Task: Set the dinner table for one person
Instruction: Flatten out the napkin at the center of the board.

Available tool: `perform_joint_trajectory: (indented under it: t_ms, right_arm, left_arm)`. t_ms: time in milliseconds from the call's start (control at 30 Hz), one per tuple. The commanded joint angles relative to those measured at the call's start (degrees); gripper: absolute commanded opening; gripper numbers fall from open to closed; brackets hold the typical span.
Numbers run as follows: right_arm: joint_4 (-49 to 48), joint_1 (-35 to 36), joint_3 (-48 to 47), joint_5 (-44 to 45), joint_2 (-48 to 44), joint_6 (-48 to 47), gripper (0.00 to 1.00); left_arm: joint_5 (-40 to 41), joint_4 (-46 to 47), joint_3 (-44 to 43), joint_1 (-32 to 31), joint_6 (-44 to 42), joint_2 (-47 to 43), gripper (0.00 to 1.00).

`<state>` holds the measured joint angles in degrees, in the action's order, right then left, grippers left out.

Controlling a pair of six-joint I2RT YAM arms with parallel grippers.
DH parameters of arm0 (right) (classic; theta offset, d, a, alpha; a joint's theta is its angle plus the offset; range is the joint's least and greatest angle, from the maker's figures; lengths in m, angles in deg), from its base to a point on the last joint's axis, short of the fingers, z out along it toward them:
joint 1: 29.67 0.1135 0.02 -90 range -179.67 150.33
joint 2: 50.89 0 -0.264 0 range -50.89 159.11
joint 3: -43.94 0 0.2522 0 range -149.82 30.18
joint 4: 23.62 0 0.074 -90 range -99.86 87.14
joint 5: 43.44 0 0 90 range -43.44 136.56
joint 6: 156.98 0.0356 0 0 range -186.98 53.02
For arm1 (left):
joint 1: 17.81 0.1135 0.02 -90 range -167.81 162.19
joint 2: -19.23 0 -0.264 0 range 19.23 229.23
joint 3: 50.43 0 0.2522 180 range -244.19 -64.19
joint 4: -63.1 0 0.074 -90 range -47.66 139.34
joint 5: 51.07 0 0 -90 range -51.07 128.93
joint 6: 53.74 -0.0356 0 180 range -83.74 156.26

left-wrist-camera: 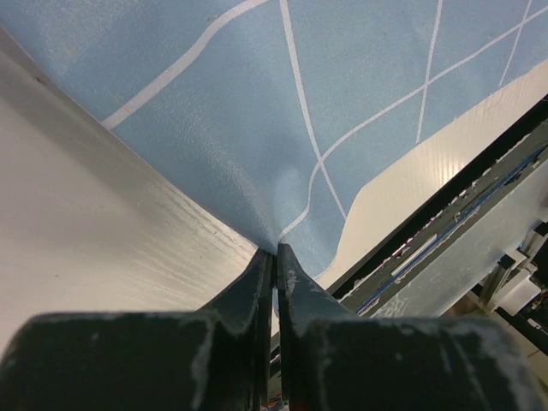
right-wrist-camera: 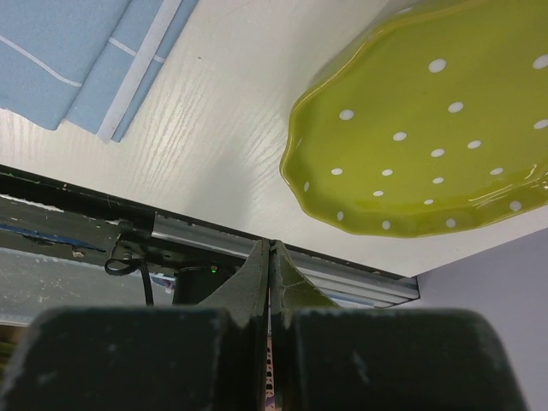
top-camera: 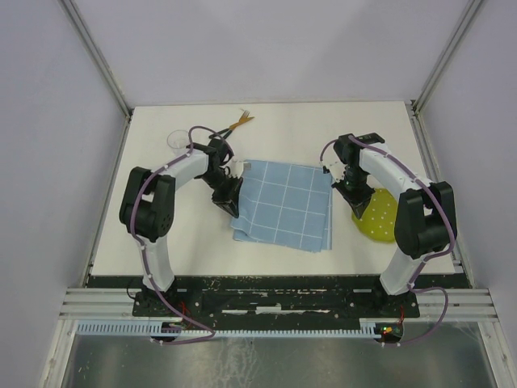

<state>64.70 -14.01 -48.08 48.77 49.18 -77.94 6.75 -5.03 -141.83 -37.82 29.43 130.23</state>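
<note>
The off-white dinner table (top-camera: 323, 129) fills the middle of the top view, with the two arm bases along its lower edge. A blue gridded cloth (top-camera: 287, 202), folded into layers, lies at the centre of the frame, slightly skewed. The left gripper (top-camera: 229, 200) sits at the cloth's left edge. In the left wrist view its fingers (left-wrist-camera: 257, 282) are drawn together to a thin slit, and the cloth's edge puckers to a point right at the tips, so it appears pinched between them. Right of the cloth in the top view, the right gripper (top-camera: 353, 198) hangs over the upper-left rim of a green polka-dot dish (top-camera: 381, 220), which rests on the table near its right edge. In the right wrist view these fingers (right-wrist-camera: 255, 274) are pressed fully together with nothing between them. There the dish fills the upper right of the frame and the cloth's stacked layers show at the upper left, with bare tabletop between the two. In the upper left of the top view a clear cup (top-camera: 177, 141) stands on the table behind the left arm. Some slim utensils (top-camera: 241, 121) with an orange tint lie just right of it near the far edge, too small to tell apart.
</note>
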Motion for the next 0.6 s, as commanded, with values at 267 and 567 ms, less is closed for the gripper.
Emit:
perform_joint_trajectory:
  t_ms: [267, 567]
  right_arm:
    - [-0.3, -0.4, 1.0, 0.3, -3.0, 0.1, 0.02]
    - [-0.1, -0.5, 1.1, 0.3, -3.3, 0.2, 0.02]
  left_arm:
    - [-1.9, -2.1, -2.5, -5.1, 2.5, -1.2, 0.08]
    - [-2.9, -2.4, -5.3, -5.5, 3.0, -1.1, 0.07]
